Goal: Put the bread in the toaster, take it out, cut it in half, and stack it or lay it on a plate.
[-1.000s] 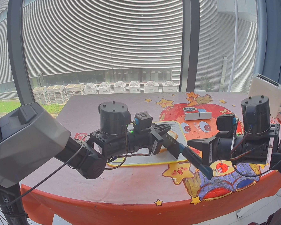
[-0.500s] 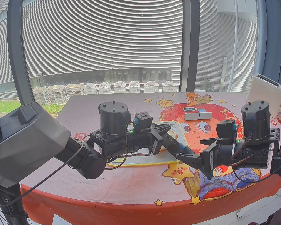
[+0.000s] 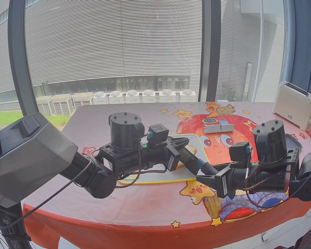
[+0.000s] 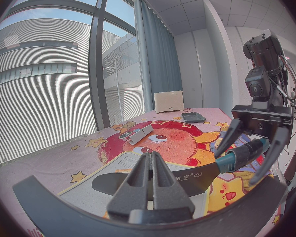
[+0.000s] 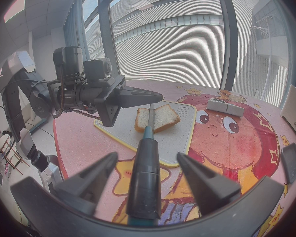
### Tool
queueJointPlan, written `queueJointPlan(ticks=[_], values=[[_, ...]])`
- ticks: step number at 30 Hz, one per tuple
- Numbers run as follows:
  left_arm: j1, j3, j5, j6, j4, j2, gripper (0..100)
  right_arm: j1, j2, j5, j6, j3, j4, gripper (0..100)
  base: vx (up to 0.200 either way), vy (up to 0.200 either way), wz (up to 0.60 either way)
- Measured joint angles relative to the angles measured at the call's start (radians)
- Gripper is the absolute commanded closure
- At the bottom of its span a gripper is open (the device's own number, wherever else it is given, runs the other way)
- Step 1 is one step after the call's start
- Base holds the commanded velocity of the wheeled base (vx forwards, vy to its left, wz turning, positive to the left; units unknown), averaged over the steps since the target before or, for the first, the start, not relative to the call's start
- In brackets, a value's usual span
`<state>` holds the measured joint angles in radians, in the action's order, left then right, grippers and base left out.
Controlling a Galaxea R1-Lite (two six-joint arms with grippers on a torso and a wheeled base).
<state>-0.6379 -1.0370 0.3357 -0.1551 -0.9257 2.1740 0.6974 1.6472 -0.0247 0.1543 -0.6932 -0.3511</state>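
My left gripper (image 3: pixel 184 145) hovers over the white cutting board (image 3: pixel 162 177), shut on the blade of a dark knife (image 3: pixel 193 159). The knife's black and teal handle (image 5: pixel 144 176) points toward my right gripper (image 3: pixel 206 177), which stands open with a finger on each side of the handle, not closed on it. A slice of white bread (image 5: pixel 161 117) lies on the cutting board (image 5: pixel 178 139) beneath the blade. The left wrist view has the shut left gripper (image 4: pixel 151 163) on the knife (image 4: pixel 200 176) and the open right gripper (image 4: pixel 250 155) around the handle.
A white toaster (image 3: pixel 293 104) stands at the table's far right corner, with a dark plate (image 3: pixel 295 141) in front of it. A small grey block (image 3: pixel 218 127) lies on the cartoon tablecloth behind the board. The table's near edge is close below both arms.
My right gripper has moved down and to the left, from beside the knife handle to straddling it. The left gripper and knife have stayed put.
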Motion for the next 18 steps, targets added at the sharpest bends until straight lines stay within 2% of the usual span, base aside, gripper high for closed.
queueJointPlan(ticks=[11,18], values=[[0.001,-0.003,-0.003,0.000,-0.003,-0.006,100,0.003,-0.003,0.000,0.002,0.000,-0.002,100,0.000,0.000,0.00],[0.002,-0.006,-0.033,0.003,-0.076,-0.019,100,0.002,-0.014,0.000,0.001,-0.001,-0.001,100,0.000,0.000,0.00]])
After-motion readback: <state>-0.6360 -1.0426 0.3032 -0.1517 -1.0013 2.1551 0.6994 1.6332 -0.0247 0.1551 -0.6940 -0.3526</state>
